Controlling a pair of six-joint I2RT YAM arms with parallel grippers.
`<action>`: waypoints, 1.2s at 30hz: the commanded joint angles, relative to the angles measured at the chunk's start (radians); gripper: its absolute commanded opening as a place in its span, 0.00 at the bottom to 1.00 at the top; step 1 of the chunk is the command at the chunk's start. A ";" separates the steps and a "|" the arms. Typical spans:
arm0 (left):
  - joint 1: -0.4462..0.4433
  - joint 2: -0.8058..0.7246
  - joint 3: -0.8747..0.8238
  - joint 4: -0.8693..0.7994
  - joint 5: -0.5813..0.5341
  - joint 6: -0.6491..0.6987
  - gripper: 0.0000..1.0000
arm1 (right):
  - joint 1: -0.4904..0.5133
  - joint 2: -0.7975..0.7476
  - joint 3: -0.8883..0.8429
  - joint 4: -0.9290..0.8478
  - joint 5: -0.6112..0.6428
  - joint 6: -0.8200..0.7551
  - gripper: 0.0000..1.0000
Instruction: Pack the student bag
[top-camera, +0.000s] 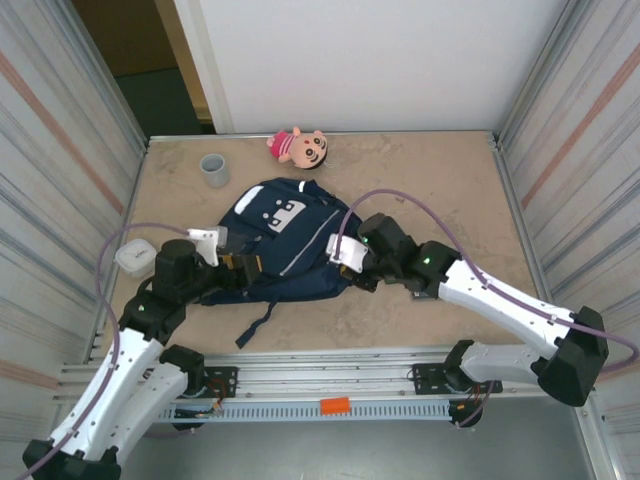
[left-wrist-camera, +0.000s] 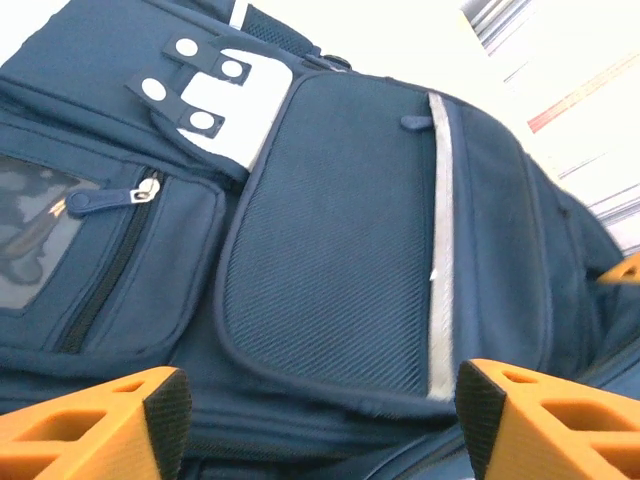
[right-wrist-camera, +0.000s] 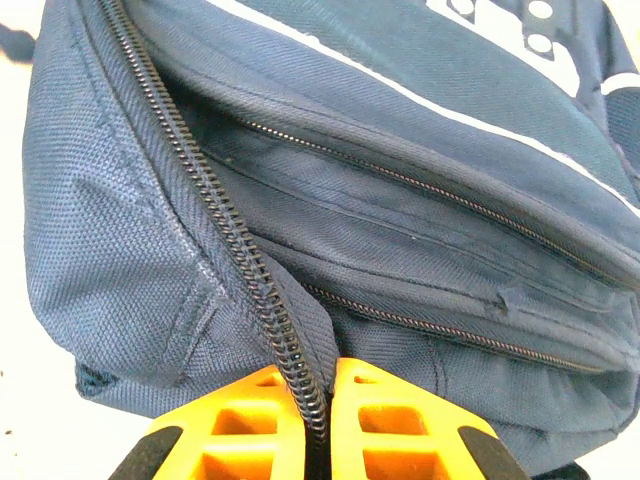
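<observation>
The student bag (top-camera: 285, 240), navy blue with white stripes and a white buckle patch, lies flat in the middle of the table. My left gripper (top-camera: 243, 266) is at its left side. In the left wrist view the left gripper (left-wrist-camera: 320, 420) is open, its orange fingers (left-wrist-camera: 165, 415) wide apart over the bag's front pocket (left-wrist-camera: 340, 270). My right gripper (top-camera: 360, 276) is at the bag's right side. In the right wrist view the right gripper (right-wrist-camera: 320, 405) is shut on the bag's zipper edge (right-wrist-camera: 250, 265), which runs up from between the jaws.
A pink plush doll (top-camera: 300, 147) lies at the back edge and a grey cup (top-camera: 214, 170) stands at the back left. A small white object (top-camera: 134, 256) sits by the left wall. A dark strap (top-camera: 262, 322) trails toward the near rail. Corrugated walls close both sides.
</observation>
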 joint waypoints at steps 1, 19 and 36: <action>0.006 -0.052 -0.071 0.053 -0.028 0.019 0.69 | -0.060 -0.040 0.072 0.017 -0.091 0.067 0.00; -0.049 -0.292 -0.301 0.187 -0.045 -0.108 0.65 | -0.165 0.062 0.190 0.027 -0.135 0.204 0.00; -0.184 -0.244 -0.252 0.031 -0.169 -0.225 0.67 | -0.204 0.093 0.230 0.029 -0.169 0.256 0.00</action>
